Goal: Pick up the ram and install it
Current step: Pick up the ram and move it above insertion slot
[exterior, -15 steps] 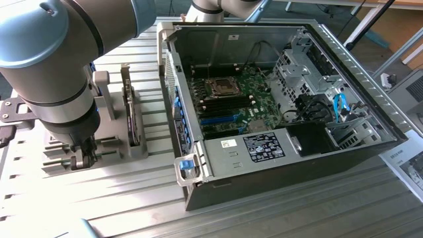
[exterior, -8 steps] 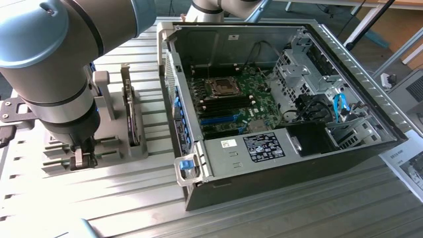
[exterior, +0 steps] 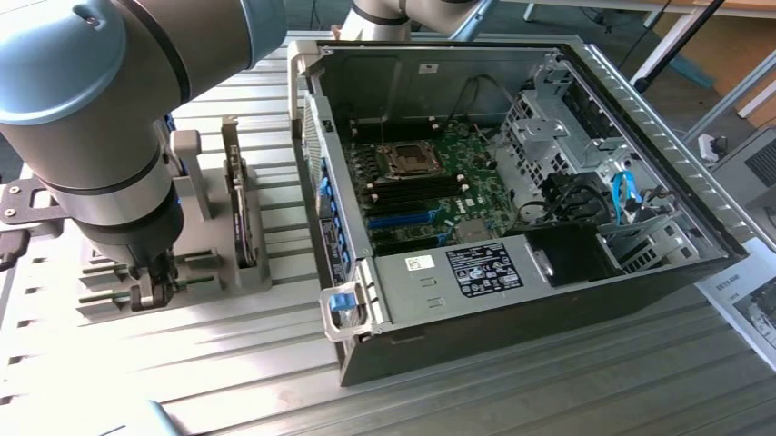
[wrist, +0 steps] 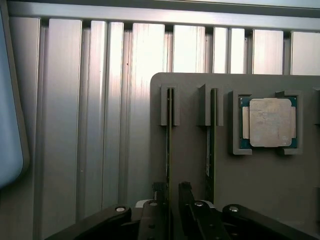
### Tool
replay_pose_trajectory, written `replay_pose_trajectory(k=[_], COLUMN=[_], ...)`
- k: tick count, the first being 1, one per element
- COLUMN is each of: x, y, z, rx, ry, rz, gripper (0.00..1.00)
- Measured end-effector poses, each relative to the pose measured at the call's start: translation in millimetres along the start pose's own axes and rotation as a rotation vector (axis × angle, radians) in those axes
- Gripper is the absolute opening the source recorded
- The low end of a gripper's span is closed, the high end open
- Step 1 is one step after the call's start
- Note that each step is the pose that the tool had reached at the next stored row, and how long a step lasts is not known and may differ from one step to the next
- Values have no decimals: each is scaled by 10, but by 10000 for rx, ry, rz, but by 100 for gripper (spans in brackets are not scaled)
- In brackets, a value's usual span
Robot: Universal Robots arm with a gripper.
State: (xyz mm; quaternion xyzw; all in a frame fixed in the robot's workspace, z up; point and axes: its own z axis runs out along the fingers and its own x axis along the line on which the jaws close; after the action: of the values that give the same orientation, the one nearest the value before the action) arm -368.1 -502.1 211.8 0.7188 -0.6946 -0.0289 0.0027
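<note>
Wrist view: where's the ram (wrist: 170, 140)?
On edge in its grey holder (wrist: 190, 165) slot, beside a twin stick (wrist: 210, 140).
And the gripper (wrist: 171, 189)?
Jaws slightly open, one either side of its middle.

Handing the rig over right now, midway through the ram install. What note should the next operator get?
Gripper: open, low over the holder, one finger on either side of the nearer ram stick; it does not look clamped.
Things: both sticks stand on edge in holder slots, the second ram stick beside the first. The processor chip lies in its recess next to them. The open computer case sits to the exterior view's right of the holder.
Done: approach to the nearer ram stick.
Left: the pick and the install; nothing is lifted.
</note>
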Motion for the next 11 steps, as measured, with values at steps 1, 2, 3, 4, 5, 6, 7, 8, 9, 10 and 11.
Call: replay_pose_trajectory(k=[1,2,3,4,5,6,7,8,9,10,11], x=[0,0,0,0,0,0,0,0,0,0,0], y=[0,0,0,0,0,0,0,0,0,0,0], z=[0,0,0,0,0,0,0,0,0,0,0], rx=[0,0,1,0,0,0,0,-1,0,0,0], ry=[0,-1,-1,0,0,-1,0,2,1,0,0], rz=[0,0,0,0,0,0,0,0,0,0,0], gripper=[23,23,23,23,23,23,23,21,15,12,12])
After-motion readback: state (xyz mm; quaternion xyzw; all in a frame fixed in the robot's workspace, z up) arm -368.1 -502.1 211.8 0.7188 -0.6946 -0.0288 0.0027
